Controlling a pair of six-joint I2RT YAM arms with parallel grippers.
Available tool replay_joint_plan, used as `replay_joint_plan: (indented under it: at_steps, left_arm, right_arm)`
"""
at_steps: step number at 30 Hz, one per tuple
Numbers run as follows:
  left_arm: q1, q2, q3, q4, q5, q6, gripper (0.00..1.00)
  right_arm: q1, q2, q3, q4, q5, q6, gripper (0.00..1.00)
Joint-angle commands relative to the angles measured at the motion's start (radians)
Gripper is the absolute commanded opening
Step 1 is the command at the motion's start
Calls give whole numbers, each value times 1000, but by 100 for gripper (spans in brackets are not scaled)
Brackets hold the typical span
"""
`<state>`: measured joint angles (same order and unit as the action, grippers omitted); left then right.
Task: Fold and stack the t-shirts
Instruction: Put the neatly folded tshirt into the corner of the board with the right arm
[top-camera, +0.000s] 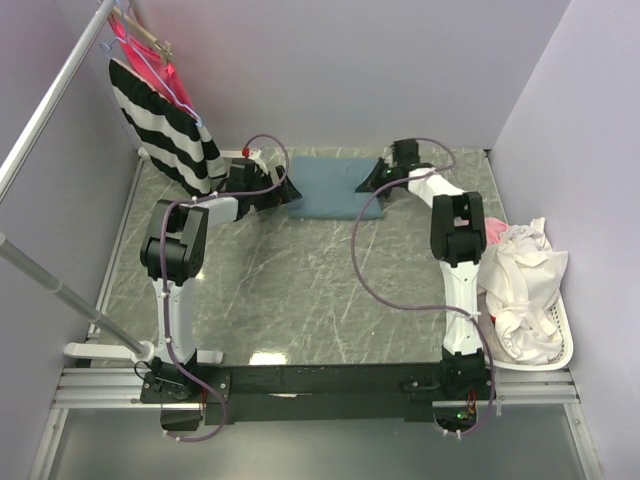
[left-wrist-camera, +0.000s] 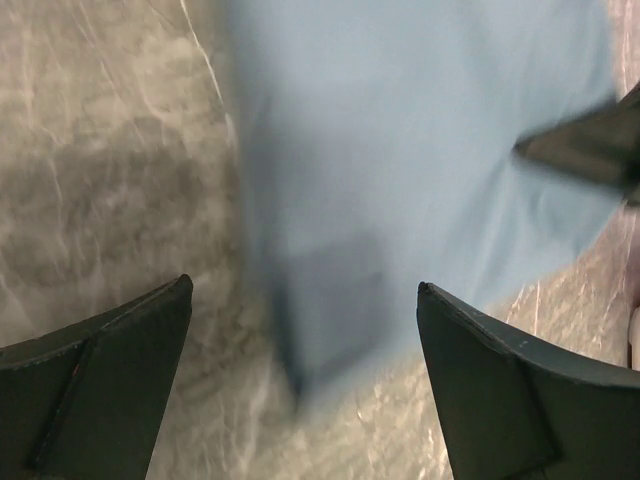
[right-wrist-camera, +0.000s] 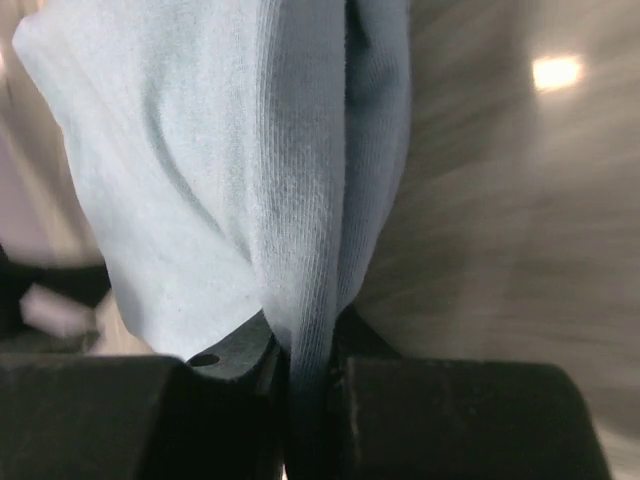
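A slate-blue t-shirt (top-camera: 330, 188) lies folded into a rectangle at the back middle of the table. My right gripper (top-camera: 376, 180) is at its right edge, shut on a pinch of the blue cloth (right-wrist-camera: 300, 230), which bunches up between the jaws. At the shirt's left end is my left gripper (top-camera: 283, 192), open wide, its fingertips (left-wrist-camera: 165, 305) hovering over the shirt's corner (left-wrist-camera: 340, 300) and the table, holding nothing. The right gripper's dark tip (left-wrist-camera: 590, 145) shows across the cloth in the left wrist view.
A black-and-white striped garment (top-camera: 165, 125) and a red-pink one (top-camera: 150, 55) hang from a rail at the back left. A white basket (top-camera: 545, 340) with white clothes (top-camera: 520, 280) stands at the right edge. The marbled table (top-camera: 300, 290) has walls behind and to the right.
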<state>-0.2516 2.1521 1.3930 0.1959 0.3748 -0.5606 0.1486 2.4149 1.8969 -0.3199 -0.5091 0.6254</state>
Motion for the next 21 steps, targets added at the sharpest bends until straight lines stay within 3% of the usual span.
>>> replay_joint_plan:
  at_steps: [1,6,13,21]
  left_arm:
    - [-14,-100,-2,-44,-13,27,99]
    - [-15,-101,40,-58,21,27,99]
    - [-15,-90,38,-49,50,22,99]
    - [-20,-41,69,-47,121,5,99]
  right_arm:
    - [-132,-102,34,140,222,121,0]
    - [-185,-100,91,211,363,223,0]
    - [-216,-97,274,88,702,221,0]
    - [-282,-102,365,-86,895,208,0]
